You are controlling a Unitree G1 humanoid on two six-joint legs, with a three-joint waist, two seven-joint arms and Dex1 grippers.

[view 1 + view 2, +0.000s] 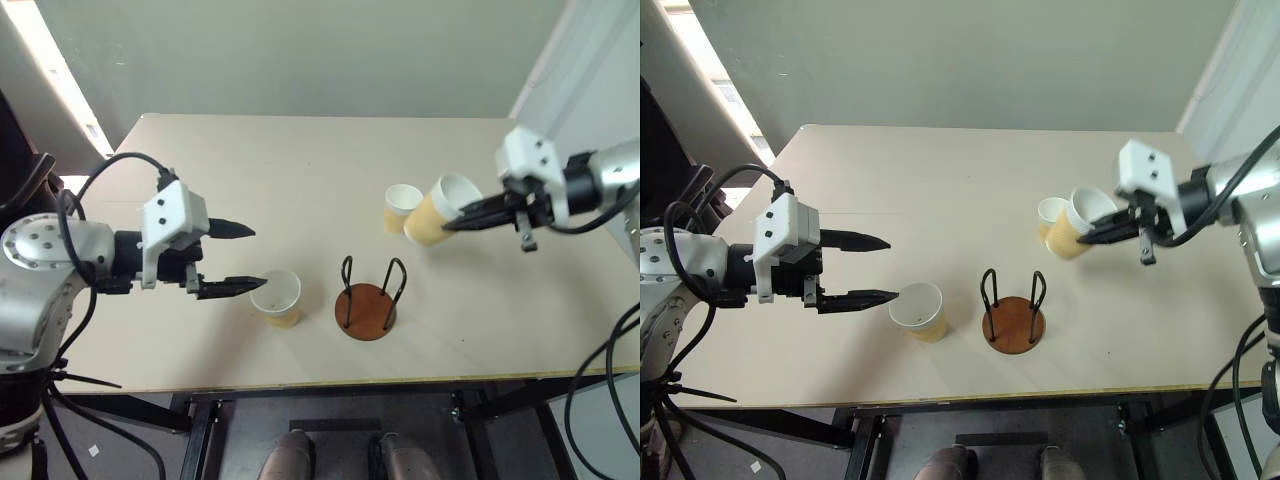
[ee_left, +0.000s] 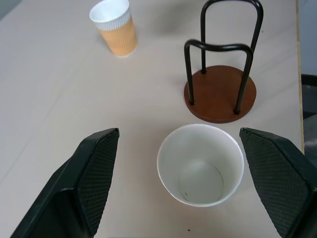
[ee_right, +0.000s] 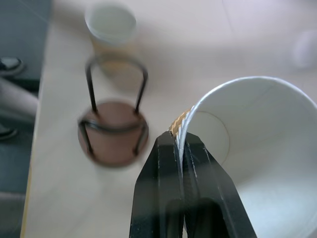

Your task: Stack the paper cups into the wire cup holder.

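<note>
While the left tool (image 1: 236, 258) hangs wide apart just beside the nearest small tapered paper cup with white rim and pale tan band (image 1: 277, 298), that cup stands upright on the pale beige surface (image 1: 300, 180), untouched between the open fingers' reach and the stand. Next along sits the wire cup holder, a round reddish-brown disc with black upright wire loops (image 1: 366, 303), empty, close to the near edge. Further right, a second cup (image 1: 401, 208) stands upright, and the right tool (image 1: 465, 213) is pinched shut on the rim wall of a third cup (image 1: 438, 210), tilted and lifted off the surface. To do this well, I'd say level that cup, carry it above the loops, then lower straight between them. Plenty of bare surface lies behind; mind the standing cup just beside the carried one.
</note>
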